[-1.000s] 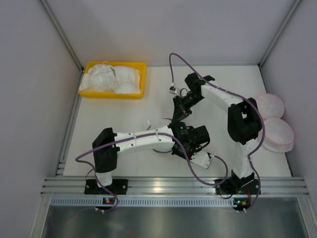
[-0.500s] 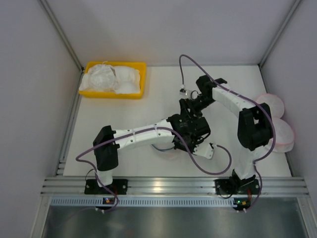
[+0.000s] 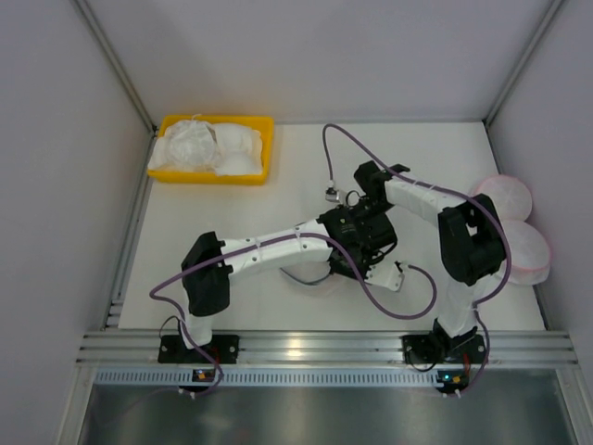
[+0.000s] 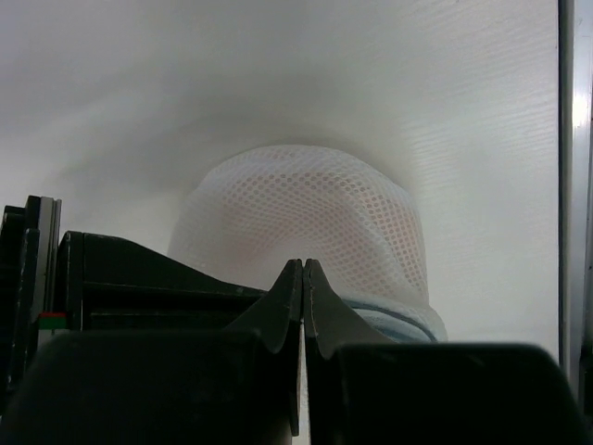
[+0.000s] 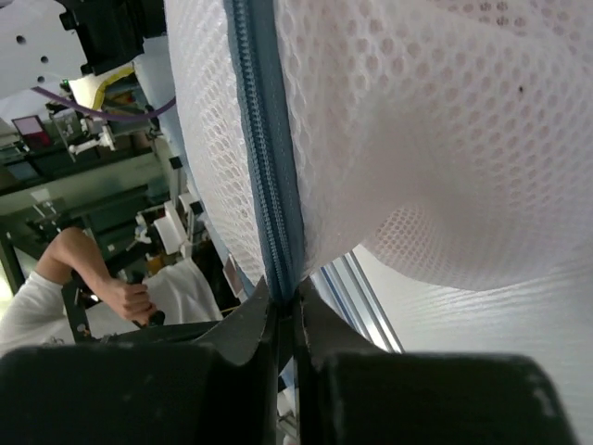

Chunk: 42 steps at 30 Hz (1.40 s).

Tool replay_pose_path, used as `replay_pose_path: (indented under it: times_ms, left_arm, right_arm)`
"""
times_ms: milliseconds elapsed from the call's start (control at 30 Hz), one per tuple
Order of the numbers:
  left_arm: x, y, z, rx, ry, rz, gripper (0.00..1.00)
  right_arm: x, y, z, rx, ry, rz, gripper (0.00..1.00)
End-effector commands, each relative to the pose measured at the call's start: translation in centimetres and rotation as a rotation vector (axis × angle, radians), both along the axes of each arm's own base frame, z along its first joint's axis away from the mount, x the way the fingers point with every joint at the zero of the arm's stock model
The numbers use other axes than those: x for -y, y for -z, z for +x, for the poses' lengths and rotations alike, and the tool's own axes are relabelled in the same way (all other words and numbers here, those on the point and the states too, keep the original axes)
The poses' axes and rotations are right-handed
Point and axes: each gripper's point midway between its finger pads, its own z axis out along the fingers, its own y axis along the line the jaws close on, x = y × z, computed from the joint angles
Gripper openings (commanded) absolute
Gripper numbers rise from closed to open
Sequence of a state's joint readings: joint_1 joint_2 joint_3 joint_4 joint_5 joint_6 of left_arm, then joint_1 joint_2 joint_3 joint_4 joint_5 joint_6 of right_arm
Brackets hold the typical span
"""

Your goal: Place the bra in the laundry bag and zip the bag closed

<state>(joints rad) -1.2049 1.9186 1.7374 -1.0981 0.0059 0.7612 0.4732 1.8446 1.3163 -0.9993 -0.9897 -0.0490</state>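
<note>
The laundry bag [image 4: 306,209] is a white mesh pouch, and the pale pink bra [image 4: 278,227] shows faintly through the mesh. In the left wrist view my left gripper [image 4: 303,269] is shut, its tips pressed against the bag's lower edge beside the grey zipper rim [image 4: 403,320]. In the right wrist view the bag [image 5: 426,120] hangs above the table. My right gripper [image 5: 287,297] is shut on its grey-blue zipper [image 5: 264,139]. In the top view the left gripper [image 3: 357,243] and right gripper [image 3: 363,206] meet mid-table and hide the bag.
A yellow bin [image 3: 269,153] with white lumpy garments [image 3: 208,146] stands at the back left. Two pink-rimmed mesh pouches [image 3: 505,197] [image 3: 523,250] lie at the right wall. An aluminium rail [image 3: 306,348] runs along the front edge. Grey walls close in both sides.
The right wrist swung out to the right and back, then came in close to the left gripper. The left gripper moved a little farther from the bases.
</note>
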Motion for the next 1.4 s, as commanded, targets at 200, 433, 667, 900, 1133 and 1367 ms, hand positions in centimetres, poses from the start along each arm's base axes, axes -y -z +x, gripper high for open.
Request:
replay_pose_path:
  times_ms: [200,433,667,900,1133,1367]
  left_arm:
    - [0.2,-0.9,-3.1,-0.052,0.042,-0.054,0.0]
    - [-0.6,-0.2,-5.2,-0.107,0.047,-0.037,0.0]
    - [0.7,-1.0,-1.7,-0.009,-0.024,-0.048,0.0]
    - [1.4,-1.4,0.6,0.065,-0.047,-0.043,0.0]
    - [1.9,-1.4,1.1,0.069,-0.046,-0.049,0.0]
    - [1.1,-1.7,-0.4,0.018,-0.027,-0.063,0.0]
  right_arm:
    - [-1.6,-1.4,5.8,0.149,0.04,0.069,0.0]
    - [-2.6,-2.7,9.0,0.205,0.056,0.092,0.11]
    - [-0.2,-3.9,6.9,0.22,0.017,0.048,0.78]
    - [1.5,-3.8,3.9,0.173,0.033,0.042,0.79]
    - [-0.8,-2.1,1.4,0.112,-0.031,0.057,0.52]
    - [-1.7,-2.0,4.0,0.149,-0.019,0.061,0.0]
